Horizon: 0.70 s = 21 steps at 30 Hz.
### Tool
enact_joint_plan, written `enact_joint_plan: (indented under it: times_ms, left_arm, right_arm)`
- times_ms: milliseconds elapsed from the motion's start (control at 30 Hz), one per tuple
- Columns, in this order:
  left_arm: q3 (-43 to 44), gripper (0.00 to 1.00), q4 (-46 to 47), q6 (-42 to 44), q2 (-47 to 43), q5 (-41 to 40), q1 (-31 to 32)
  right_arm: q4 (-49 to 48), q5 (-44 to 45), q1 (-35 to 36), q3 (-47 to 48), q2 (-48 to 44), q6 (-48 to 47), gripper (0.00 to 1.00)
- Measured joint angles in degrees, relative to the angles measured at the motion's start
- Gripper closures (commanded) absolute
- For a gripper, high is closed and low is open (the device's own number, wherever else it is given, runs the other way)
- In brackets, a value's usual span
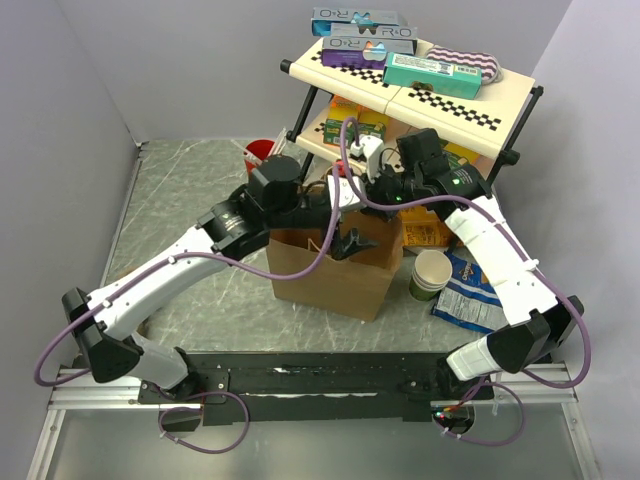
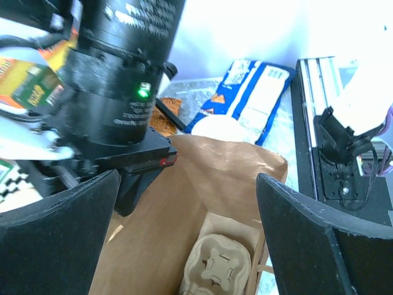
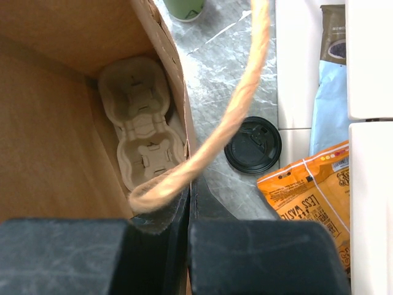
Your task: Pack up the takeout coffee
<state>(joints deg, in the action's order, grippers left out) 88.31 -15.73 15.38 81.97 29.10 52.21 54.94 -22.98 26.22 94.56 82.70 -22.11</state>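
Brown paper bag (image 1: 330, 280) stands open in the middle of the worktop (image 1: 180, 190) in my overhead view, with the left arm (image 1: 170, 275) and right arm (image 1: 500, 250) both bent in over its mouth. Behind it is a shelf rack (image 1: 510, 92) loaded with boxes. A red cup (image 1: 258, 152) sits near the rack's left leg, and a stack of green cups (image 1: 430, 275) stands just right of the bag, beside a blue chip packet (image 1: 468, 292). I cannot pick out the coffee from up here. From the left wrist, my left tool (image 2: 187, 184) is spread wide, gripping nothing, and hangs over the bag's opening. Down inside I see a moulded cardboard cup carrier (image 2: 218, 264) lying on the bag's floor, pockets facing up. From the right wrist, my right tool (image 3: 189, 206) is clenched on the bag's top edge, and the twine handle (image 3: 239, 104) loops up past the lens. The takeout coffee (image 3: 253, 144) is outside the bag. A loose round black lid lies flat on the worktop just beside the bag's wall, between that wall and an orange snack packet (image 3: 307, 196), and only the lower part of a green cup shows at the top edge of the view.
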Motion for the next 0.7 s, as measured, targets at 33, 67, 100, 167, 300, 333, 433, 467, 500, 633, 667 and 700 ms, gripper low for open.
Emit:
enact_joint_plan:
  times_ms: [33, 67, 100, 167, 300, 333, 433, 467, 500, 633, 667, 700]
  left_arm:
    - [0.4, 0.01, -0.3, -0.1, -0.4, -0.1, 0.0]
    - [0.8, 0.01, -0.4, -0.1, -0.6, 0.0, 0.0]
    - [1.6, 0.01, -0.5, -0.1, -0.8, -0.1, 0.0]
    - [3.5, 0.01, -0.4, 0.0, -1.1, -0.5, 0.0]
    - [7.4, 0.01, -0.5, 0.4, -2.6, -2.5, -0.4]
    - [8.2, 0.01, -0.5, 0.5, -3.2, -3.3, -0.5]
    - [9.7, 0.01, -0.4, 1.4, -5.3, -5.1, -0.6]
    - [10.1, 0.03, -0.4, 1.8, -6.2, -6.1, -0.7]
    - [10.3, 0.03, -0.4, 2.1, -7.1, -7.0, -0.7]
    - [12.9, 0.03, -1.0, 4.0, -9.0, -11.6, -1.8]
    - [13.9, 0.03, -1.4, 4.7, -9.1, -13.1, -2.7]
    - [14.7, 0.03, -1.7, 5.1, -9.2, -14.4, -3.7]
  right_arm:
    - [0.0, 0.0, -0.1, 0.0, 0.0, 0.0, 1.00]
    - [0.0, 0.0, -0.1, 0.0, 0.0, 0.0, 1.00]
    - [-0.1, 0.0, -0.2, 0.0, 0.1, 0.1, 1.00]
    - [-0.1, 0.0, -0.2, 0.0, 0.2, 0.0, 1.00]
    - [-0.1, -0.1, -0.2, 0.0, 0.2, 0.0, 1.00]
    - [-0.1, -0.1, -0.2, 0.0, 0.2, 0.0, 1.00]
    - [-0.1, 0.0, -0.2, 0.0, 0.2, 0.0, 1.00]
    - [-0.1, 0.0, -0.2, 0.0, 0.2, 0.0, 1.00]
    - [-0.1, 0.0, -0.2, 0.0, 0.2, 0.0, 1.00]
    - [-0.1, 0.0, -0.2, 0.0, 0.2, 0.0, 0.70]
    - [0.0, 0.0, -0.2, 0.0, 0.2, 0.0, 0.62]
    - [0.2, -0.1, -0.2, 0.1, 0.2, 0.2, 0.49]
